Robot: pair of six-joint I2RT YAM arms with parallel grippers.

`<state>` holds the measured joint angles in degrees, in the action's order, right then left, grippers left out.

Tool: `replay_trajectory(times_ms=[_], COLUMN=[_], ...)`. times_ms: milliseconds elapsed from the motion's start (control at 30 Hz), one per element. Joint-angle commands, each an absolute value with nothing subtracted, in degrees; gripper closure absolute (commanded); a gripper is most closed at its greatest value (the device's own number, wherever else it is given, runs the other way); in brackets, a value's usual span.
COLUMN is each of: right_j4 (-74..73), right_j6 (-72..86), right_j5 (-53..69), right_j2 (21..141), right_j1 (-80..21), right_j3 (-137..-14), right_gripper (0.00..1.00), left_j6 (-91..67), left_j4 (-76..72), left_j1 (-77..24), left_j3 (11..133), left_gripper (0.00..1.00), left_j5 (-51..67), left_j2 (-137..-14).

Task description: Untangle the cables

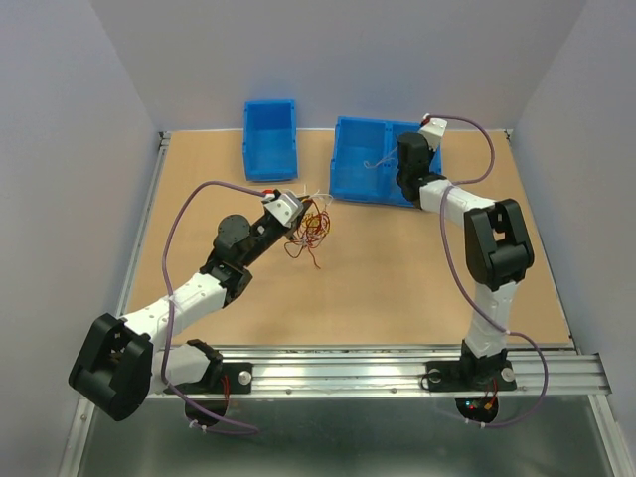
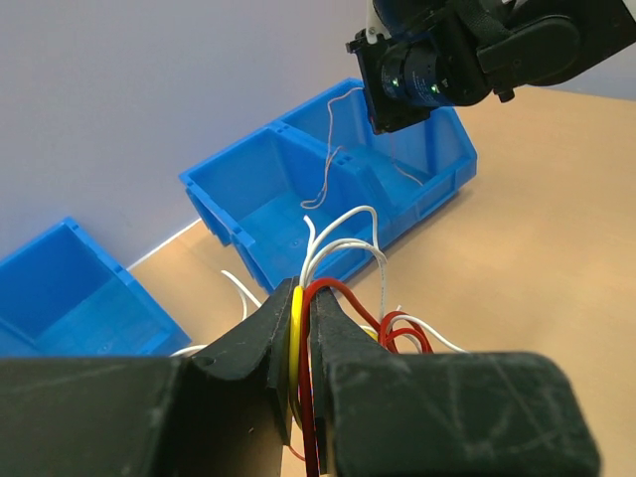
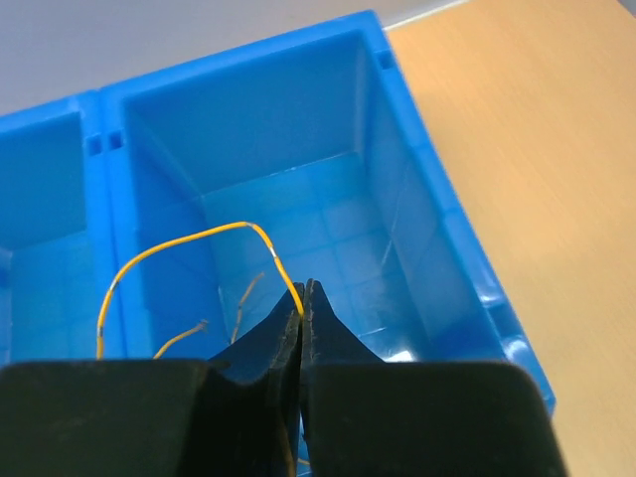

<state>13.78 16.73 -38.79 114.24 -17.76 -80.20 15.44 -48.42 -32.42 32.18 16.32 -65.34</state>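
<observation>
The cables are a small clump of red, yellow and white wires hanging just above the table's middle. My left gripper is shut on them. In the left wrist view a yellow wire and a red wire are pinched between the jaws of the left gripper, and white loops stick out beyond. My right gripper is shut on a single thin yellow wire, held over the right compartment of the double blue bin.
A small blue bin stands at the back, left of centre. The double blue bin is at the back, right of centre, with the right arm reaching over it. More thin wire pieces show low in its compartment.
</observation>
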Motion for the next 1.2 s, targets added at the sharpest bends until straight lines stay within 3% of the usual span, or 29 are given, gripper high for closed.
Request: replay_trajectory(times_ms=[0, 200, 467, 667, 767, 800, 867, 1033, 1167], right_j4=[13.62, 18.89, 18.81, 18.98, 18.99, 18.11, 16.53, 8.54, 7.30], right_j6=[24.94, 27.68, 28.30, 25.58, 24.00, 22.95, 21.71, 19.87, 18.46], right_j5=[-45.26, -44.83, -46.23, -40.09, -35.70, -33.07, -30.16, -27.25, -26.02], right_j2=[108.73, 102.23, 101.43, 104.76, 107.05, 108.27, 108.89, 104.35, 97.49], right_j1=[-16.00, -13.89, -13.36, -13.36, -13.36, -13.36, -13.36, -13.36, -13.36], right_j3=[-79.46, -71.38, -70.40, -73.56, -75.50, -76.98, -78.83, -78.32, -73.49], right_gripper=[0.99, 0.99, 0.99, 0.97, 0.85, 0.48, 0.32, 0.17, 0.14], left_j6=[16.35, 16.43, 16.52, 16.70, 16.79, 16.79, 16.87, 17.05, 17.14], left_j4=[-51.94, -51.94, -51.94, -51.94, -51.94, -51.94, -51.86, -51.68, -51.42], left_j1=[-32.87, -33.05, -33.22, -33.22, -33.22, -33.31, -33.31, -33.40, -33.57], left_j3=[33.49, 33.40, 33.49, 33.66, 33.75, 33.75, 33.75, 33.84, 34.01], left_gripper=[0.81, 0.81, 0.81, 0.81, 0.81, 0.81, 0.81, 0.81, 0.81], left_j5=[16.52, 16.61, 16.44, 16.35, 16.43, 16.26, 16.35, 16.35, 16.17], left_j2=[-63.63, -63.55, -63.72, -64.25, -64.42, -64.51, -64.51, -64.51, -64.86])
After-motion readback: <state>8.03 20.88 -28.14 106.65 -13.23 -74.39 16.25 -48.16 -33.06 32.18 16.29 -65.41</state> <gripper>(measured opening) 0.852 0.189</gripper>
